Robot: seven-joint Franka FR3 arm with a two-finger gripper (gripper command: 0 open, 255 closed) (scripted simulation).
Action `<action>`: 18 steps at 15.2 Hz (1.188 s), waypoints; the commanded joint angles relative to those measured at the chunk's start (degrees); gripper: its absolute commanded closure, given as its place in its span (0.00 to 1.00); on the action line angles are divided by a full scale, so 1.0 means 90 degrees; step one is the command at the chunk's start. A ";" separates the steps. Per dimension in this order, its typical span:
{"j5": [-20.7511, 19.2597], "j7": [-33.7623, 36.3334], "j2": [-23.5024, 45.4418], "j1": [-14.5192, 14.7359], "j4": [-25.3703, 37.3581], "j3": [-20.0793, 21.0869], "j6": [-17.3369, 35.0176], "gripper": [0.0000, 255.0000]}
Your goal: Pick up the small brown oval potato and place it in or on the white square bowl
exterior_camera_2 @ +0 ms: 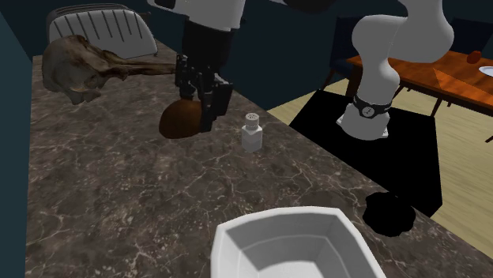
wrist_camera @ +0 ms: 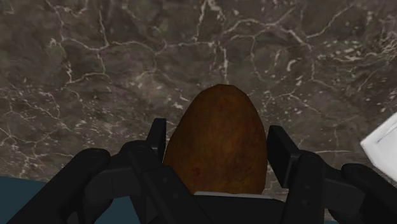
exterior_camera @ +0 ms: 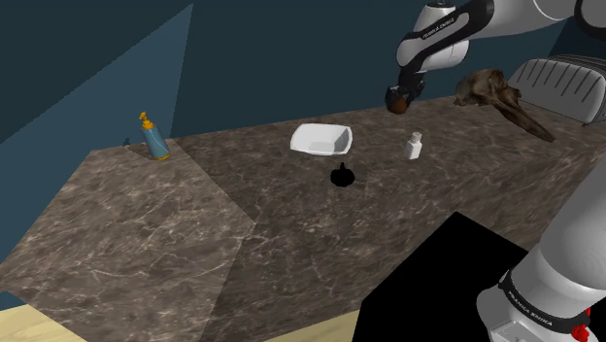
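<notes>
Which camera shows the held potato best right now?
Wrist view: the brown potato sits in the middle, clasped between both black fingers. The second exterior view shows it from the side, partly behind the fingers; the shoulder view shows it small and far.

The lower end of the brown oval potato (wrist_camera: 216,146) is hidden behind the black two-finger gripper (wrist_camera: 217,137) clasping it in the wrist view, where a white corner (wrist_camera: 382,147) beside the gripper is cut by the frame, too little to name. The white square bowl (exterior_camera_2: 276,218) is cut off at the second exterior view's bottom edge. A small black lump (exterior_camera: 341,176) at the shoulder view's centre is too small to identify.
</notes>
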 commanded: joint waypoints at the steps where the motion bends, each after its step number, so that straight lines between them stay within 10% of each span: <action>1: -0.0024 0.0010 -0.0067 0.0003 0.0090 -0.0004 -0.0156 1.00; 18: -0.0909 0.2754 0.0394 0.1343 0.0782 0.0880 -0.0571 1.00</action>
